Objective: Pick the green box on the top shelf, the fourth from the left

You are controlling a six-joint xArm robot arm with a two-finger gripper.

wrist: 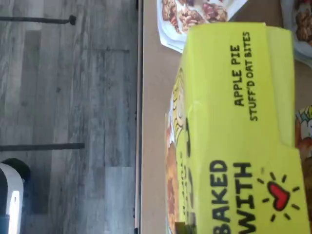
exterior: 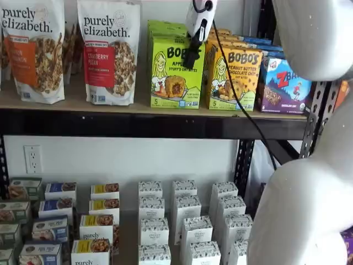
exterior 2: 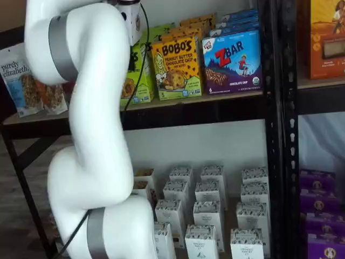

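The green box [exterior: 175, 74] stands upright at the front of the top shelf [exterior: 132, 125], between a purely elizabeth bag and the orange Bobo's carton. In a shelf view my gripper [exterior: 191, 62] hangs in front of the box's upper right corner, at the height of its top edge. Its black fingers show as one dark shape with no plain gap, and no box is in them. In the wrist view the box's top face [wrist: 234, 131] fills much of the picture, very close. In a shelf view [exterior 2: 138, 75] the box is partly hidden behind my arm.
The orange Bobo's peanut butter carton [exterior: 234, 77] and the blue ZBar box [exterior: 284, 85] stand right of the green box. Granola bags [exterior: 108, 49] stand to its left. More green cartons stand behind it. Small boxes [exterior: 185, 221] fill the lower shelf.
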